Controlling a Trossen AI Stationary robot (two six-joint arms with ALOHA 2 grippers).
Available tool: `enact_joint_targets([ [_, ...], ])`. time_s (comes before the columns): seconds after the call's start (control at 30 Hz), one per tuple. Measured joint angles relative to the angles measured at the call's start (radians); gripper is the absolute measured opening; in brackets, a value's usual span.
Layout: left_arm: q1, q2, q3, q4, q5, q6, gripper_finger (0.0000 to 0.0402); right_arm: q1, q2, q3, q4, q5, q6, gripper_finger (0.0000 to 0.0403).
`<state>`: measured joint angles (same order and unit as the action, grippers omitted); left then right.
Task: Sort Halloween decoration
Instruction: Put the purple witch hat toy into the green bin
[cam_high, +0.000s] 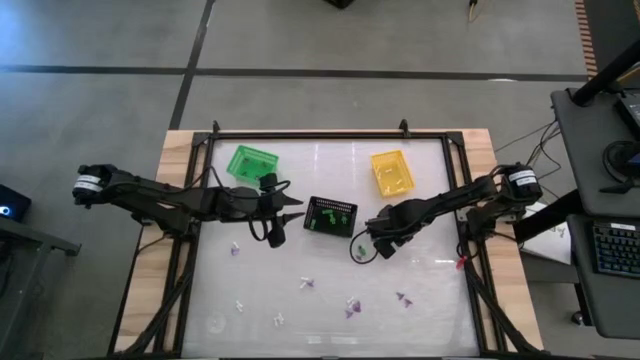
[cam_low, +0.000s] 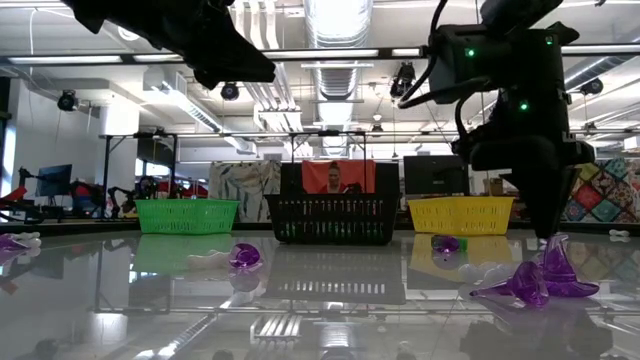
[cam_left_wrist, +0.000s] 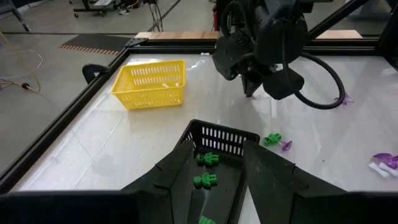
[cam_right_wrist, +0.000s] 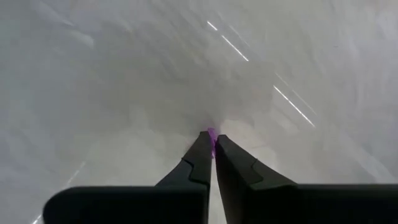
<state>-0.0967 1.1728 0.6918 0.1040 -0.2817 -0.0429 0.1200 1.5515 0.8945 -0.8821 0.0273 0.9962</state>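
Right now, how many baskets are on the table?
3, in a row across the table's far side: green basket near the left arm, black basket in the middle, yellow basket toward the right arm. None looks hidden.

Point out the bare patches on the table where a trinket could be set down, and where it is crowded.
Bare: the stretch between the green basket and yellow basket, and the strip near the table's left rail. Crowded: around the black basket, flanked by the left pincer and right pincer, and among the purple and white trinkets.
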Motion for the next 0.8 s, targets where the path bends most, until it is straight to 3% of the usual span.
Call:
enact_joint_targets([
  [0.33, 0.0, -0.016, 0.0, 0.0, 0.0, 0.0, 0.0123, 0.001, -0.196, -0.002, 0.015, 0.069, -0.045, 0.0008],
  [0.47, -0.001, -0.044, 0.0, 0.003, 0.0, 0.002, 0.0123, 0.002, -0.309, -0.009, 0.118, 0.141, -0.081, 0.0008],
  [0.63, -0.001, -0.101, 0.0, -0.009, 0.0, 0.006, 0.0123, -0.014, -0.404, -0.074, 0.518, 0.233, -0.229, 0.0008],
  [0.8, -0.002, -0.182, -0.001, -0.06, 0.0, 0.005, 0.0123, -0.076, -0.36, -0.126, 1.057, 0.236, -0.437, 0.0008],
])
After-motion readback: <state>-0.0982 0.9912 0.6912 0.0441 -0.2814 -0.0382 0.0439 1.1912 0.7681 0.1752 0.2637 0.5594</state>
